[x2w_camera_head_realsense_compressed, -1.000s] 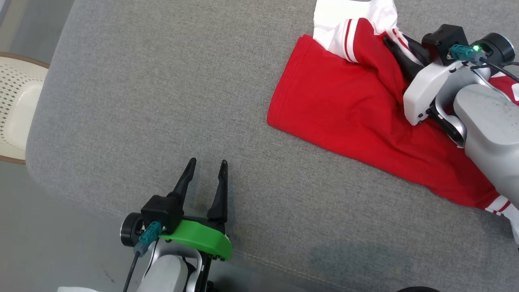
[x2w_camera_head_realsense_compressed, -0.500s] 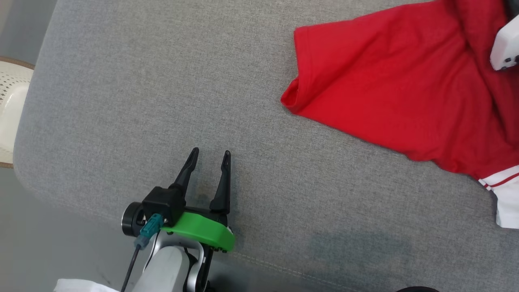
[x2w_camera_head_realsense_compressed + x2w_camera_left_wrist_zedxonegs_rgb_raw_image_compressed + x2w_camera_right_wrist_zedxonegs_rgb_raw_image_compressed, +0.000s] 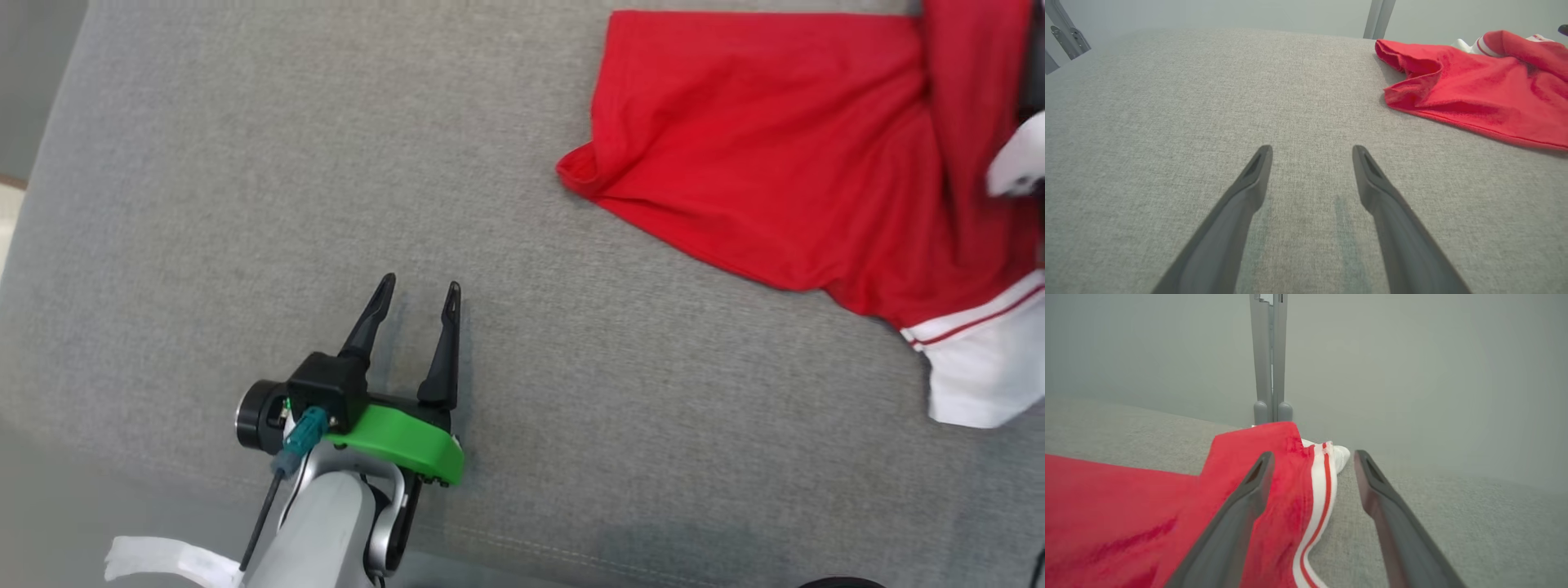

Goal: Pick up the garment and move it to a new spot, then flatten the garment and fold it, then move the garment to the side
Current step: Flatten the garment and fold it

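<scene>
**A:** What was noted nearest the robot?

**B:** The left claw (image 3: 420, 283) was seen spread wide, with nothing between its fingers. It was held low over the bare grey bench (image 3: 204, 245), close to the near edge. It was judged to be parked there so that the cloth was left free for the other arm.

**A:** And where was the garment (image 3: 759, 139) found?

**B:** It was laid farther out, on the robot's right side of the bench and well apart from the left claw. The red cloth was spread in a rough sheet. One corner was rolled, and a white striped band (image 3: 976, 367) was turned out at the near right.

**A:** Was it gripped?

**B:** No grip was seen. The right claw (image 3: 1313, 455) was found wide open above a striped edge. One finger was set over red cloth and the other over bare bench, and nothing was pinched.

**A:** What was made of that?

**B:** The move to a new spot was taken as done, and flattening as the step in hand. The wrinkles and the rolled corner were expected to need pulling from two edges, so both claws would likely be called for.
</scene>
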Tool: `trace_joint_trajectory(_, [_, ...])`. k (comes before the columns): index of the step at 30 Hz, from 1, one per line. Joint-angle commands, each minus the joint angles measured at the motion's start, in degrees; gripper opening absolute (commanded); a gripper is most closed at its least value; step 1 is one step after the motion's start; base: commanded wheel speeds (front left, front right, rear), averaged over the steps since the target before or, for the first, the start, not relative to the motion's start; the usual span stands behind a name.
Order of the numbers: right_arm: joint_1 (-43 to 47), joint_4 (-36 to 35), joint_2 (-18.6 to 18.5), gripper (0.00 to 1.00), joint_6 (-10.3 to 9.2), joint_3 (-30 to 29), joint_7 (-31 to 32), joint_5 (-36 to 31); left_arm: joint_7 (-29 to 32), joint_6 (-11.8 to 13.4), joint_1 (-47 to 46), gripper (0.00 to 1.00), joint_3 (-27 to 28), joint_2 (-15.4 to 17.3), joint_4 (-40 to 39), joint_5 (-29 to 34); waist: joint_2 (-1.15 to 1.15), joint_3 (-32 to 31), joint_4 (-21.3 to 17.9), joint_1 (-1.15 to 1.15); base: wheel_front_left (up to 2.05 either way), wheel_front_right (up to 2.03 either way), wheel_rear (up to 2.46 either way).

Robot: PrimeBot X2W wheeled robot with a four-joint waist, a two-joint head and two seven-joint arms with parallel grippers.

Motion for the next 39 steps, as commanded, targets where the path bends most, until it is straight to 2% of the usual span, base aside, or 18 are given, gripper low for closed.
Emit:
trace_joint_trajectory(1, [4.48, -3.28, 2.41, 1.0, -0.09, -1.77, -0.16, -1.37, 0.0, -0.6, -1.01, 1.0, 0.69, 0.15, 0.72, 0.81, 0.0, -3.82, -4.42, 0.0, 0.0, 0.0, 0.0])
trace_joint_trajectory(3, [8.51, -7.05, 4.95, 1.0, -0.09, -3.03, -0.16, -2.02, 0.0, -1.19, -1.19, 1.0, 1.41, 0.17, 1.52, 1.83, 0.0, -5.42, -6.65, 0.0, 0.0, 0.0, 0.0])
trace_joint_trajectory(4, [12.45, -10.07, 7.26, 1.0, -0.09, -3.06, -0.16, -1.88, 0.01, -1.83, -1.35, 1.0, 2.22, 0.2, 2.57, 2.71, 0.0, -6.79, -8.98, 0.0, 0.0, 0.0, 0.0])
trace_joint_trajectory(5, [12.45, -10.07, 7.26, 1.0, -0.09, -3.06, -0.16, -1.88, 0.01, -1.83, -1.35, 1.0, 2.22, 0.2, 2.57, 2.71, 0.0, -6.79, -8.98, 0.0, 0.0, 0.0, 0.0])
trace_joint_trajectory(11, [22.71, -17.46, 11.43, 1.0, -0.09, -2.48, -0.16, 0.83, 0.0, -4.0, -2.77, 1.0, 4.96, 0.2, 5.36, 5.73, 0.0, -9.28, -15.71, 0.0, 0.0, 0.0, 0.0])
trace_joint_trajectory(21, [33.8, -26.57, 16.47, 1.0, -0.09, -0.18, -0.17, 2.89, 0.0, -4.88, -2.9, 1.0, 10.9, 0.21, 8.61, 8.38, 0.0, -10.88, -24.36, 0.0, 0.0, 0.0, 0.0])
trace_joint_trajectory(29, [38.26, -28.37, 18.95, 1.0, -0.09, 1.02, -0.17, 4.43, 0.0, -5.37, -4.69, 1.0, 16.17, 0.36, 10.47, 10.86, 0.0, -10.05, -29.13, 0.0, 0.0, 0.0, 0.0])
trace_joint_trajectory(37, [36.96, -28.9, 19.59, 1.0, -0.09, 1.24, -0.17, 4.41, 0.01, -5.28, -8.61, 0.99, 19.73, 2.34, 14.58, 14.08, 0.0, -7.54, -31.69, 0.0, 0.0, 0.0, 0.0])
trace_joint_trajectory(38, [36.79, -28.91, 19.61, 1.0, -0.09, 1.24, -0.17, 4.41, 0.01, -4.99, -9.15, 0.62, 20.04, 2.6, 15.72, 14.31, 0.0, -7.27, -31.83, 0.0, 0.0, 0.0, 0.0])
trace_joint_trajectory(39, [36.7, -28.8, 19.63, 1.0, -0.09, 1.19, -0.17, 4.46, 0.01, -4.84, -9.75, 0.39, 20.3, 2.75, 16.8, 14.46, 0.0, -7.02, -31.97, 0.0, 0.0, 0.0, 0.0])
